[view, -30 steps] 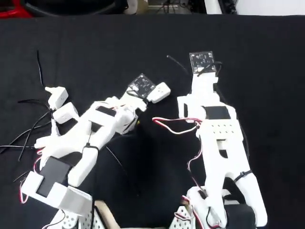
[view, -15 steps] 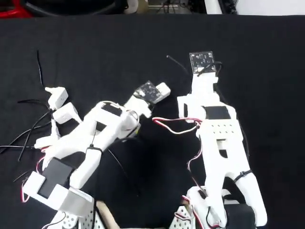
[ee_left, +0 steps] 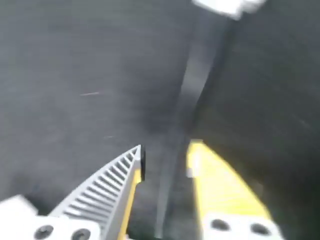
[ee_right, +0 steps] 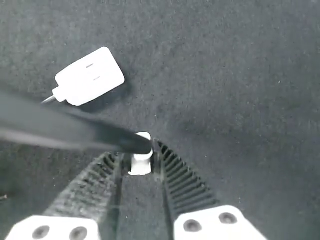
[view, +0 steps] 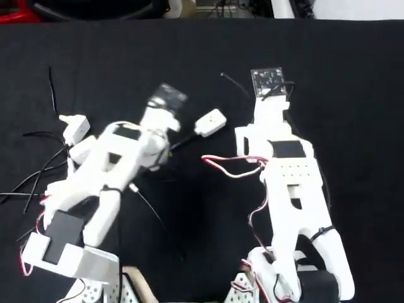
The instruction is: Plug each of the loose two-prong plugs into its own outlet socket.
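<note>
High view first: how much open table is there?

Plenty. The black table lies bare along its far edge and over the whole right side, past the right arm. The crowding is on the left, where white plug pieces and thin black cables lie near the left edge, just beside the left arm.

And between the arms?

An outlet socket lies flat there, toward the far ends of the arms and apart from both. Its lead trails back toward the left arm. Bare table shows on the socket's far and near sides.

What has the right gripper got?

In the right wrist view, the right gripper has its jaws pinched onto a small white plug, which sits between the ribbed fingers. The socket lies ahead and off to one side with its two slots facing up, well apart from the plug, with bare table between them. A dark blurred cable crosses in up to the plug.

And the left one?

The left gripper stands parted, with a moderate gap between its grey and yellow fingers. A black cable runs through that gap, and neither finger clearly touches it, so it holds nothing that I can make out. The cable runs on to a white blur, with bare table on both sides of it.
</note>
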Motion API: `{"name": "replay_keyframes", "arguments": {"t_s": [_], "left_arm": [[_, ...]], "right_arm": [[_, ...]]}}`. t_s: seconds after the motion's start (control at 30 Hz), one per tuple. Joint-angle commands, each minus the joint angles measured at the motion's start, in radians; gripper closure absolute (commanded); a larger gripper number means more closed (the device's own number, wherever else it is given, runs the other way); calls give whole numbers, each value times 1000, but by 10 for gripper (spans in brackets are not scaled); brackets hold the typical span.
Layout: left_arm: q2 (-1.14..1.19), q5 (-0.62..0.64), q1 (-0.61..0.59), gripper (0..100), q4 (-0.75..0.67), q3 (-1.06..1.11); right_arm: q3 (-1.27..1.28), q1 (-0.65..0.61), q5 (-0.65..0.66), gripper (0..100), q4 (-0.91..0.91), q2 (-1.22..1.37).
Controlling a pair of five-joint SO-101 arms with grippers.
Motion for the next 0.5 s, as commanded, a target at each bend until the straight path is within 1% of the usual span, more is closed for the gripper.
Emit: {"name": "replay_keyframes", "arguments": {"t_s": [0.0, 0.07, 0.13, 0.3, 0.47], "left_arm": [[17, 9, -22, 677, -106, -19], [81, -17, -13, 687, -155, -24], [141, -14, -10, 690, -150, -67], [245, -5, -8, 690, 49, -249], [333, -12, -7, 691, 167, -358]], "right_arm": [[-65, 11, -5, 986, -20, 2], [-65, 11, -5, 986, -20, 2], [-64, 11, -5, 986, -20, 2], [-50, 11, -5, 986, -26, 1], [-44, -15, -5, 986, -26, 1]]}}
